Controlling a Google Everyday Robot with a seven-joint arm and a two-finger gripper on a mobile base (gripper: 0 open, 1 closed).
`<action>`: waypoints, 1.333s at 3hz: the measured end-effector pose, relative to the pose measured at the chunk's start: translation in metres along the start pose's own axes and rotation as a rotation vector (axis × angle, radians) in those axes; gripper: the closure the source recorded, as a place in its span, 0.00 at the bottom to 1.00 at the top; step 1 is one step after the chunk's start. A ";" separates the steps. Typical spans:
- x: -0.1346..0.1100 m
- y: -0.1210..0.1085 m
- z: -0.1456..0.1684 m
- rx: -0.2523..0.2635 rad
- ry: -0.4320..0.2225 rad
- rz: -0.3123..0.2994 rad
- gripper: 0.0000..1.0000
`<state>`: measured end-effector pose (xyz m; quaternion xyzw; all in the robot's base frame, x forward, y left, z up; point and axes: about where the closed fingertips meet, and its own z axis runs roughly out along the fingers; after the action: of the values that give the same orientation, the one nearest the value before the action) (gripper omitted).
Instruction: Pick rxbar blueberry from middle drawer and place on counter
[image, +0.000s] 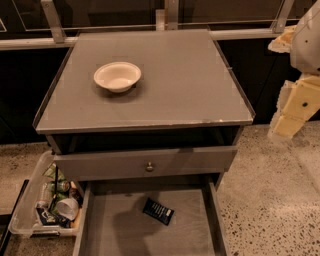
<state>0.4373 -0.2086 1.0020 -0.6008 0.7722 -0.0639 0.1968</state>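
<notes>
The rxbar blueberry, a small flat bar in a dark navy wrapper, lies tilted on the floor of the open middle drawer, near its back middle. The counter is the grey cabinet top above, with a chipped front edge. My gripper hangs at the right edge of the view, right of the counter and well above and right of the bar. Nothing is seen in it.
A white bowl stands on the counter's left half. A shut drawer front with a round knob sits above the open drawer. A clear bin of cans and packets stands on the floor at left. Speckled floor lies to the right.
</notes>
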 end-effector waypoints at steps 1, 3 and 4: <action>0.001 0.004 0.004 0.000 -0.009 -0.003 0.00; 0.011 0.039 0.052 -0.012 -0.105 -0.052 0.00; 0.016 0.065 0.097 -0.007 -0.176 -0.108 0.00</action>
<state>0.4123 -0.1930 0.8876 -0.6455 0.7185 -0.0188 0.2582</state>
